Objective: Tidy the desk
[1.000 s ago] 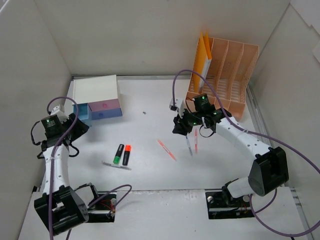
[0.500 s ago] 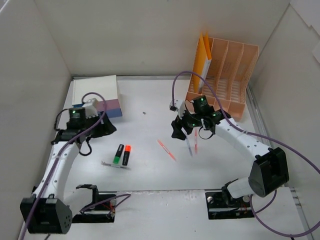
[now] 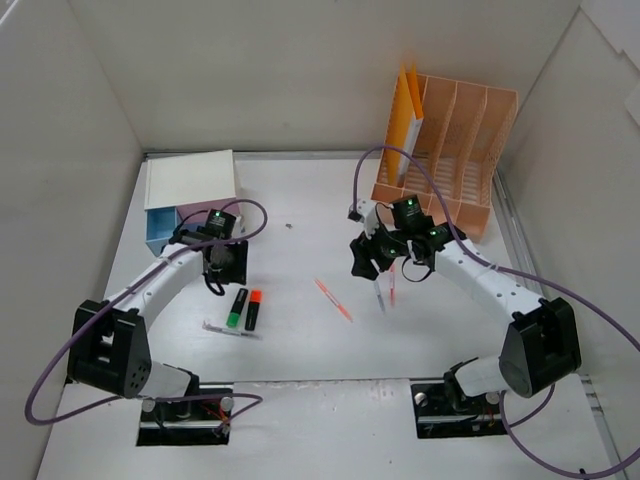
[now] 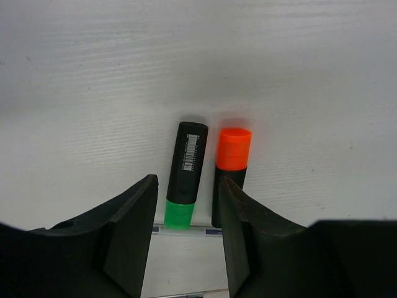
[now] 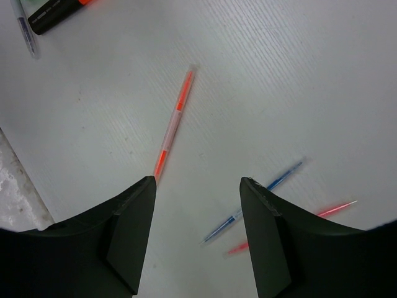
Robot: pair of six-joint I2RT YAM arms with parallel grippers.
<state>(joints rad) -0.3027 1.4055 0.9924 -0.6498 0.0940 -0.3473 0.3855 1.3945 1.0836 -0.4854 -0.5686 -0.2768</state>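
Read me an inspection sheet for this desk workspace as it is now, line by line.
Surface: white desk, matte.
Job's things: green highlighter and orange highlighter side by side, clear pen beside them; orange pen, blue pen, red pen loose.
Clutter: small dark speck.
Grippers: left gripper open over green highlighter; right gripper open, empty, above pens.
Cables: purple cables loop off both arms.
Surroundings: white wall panels; drawer box back left; peach file rack holding yellow folder back right.

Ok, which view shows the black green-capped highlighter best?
The left wrist view: the black green-capped highlighter lies full length, barcode label and cap clear. The top external view shows it whole but small. The right wrist view catches only a cropped bit at its top-left corner.
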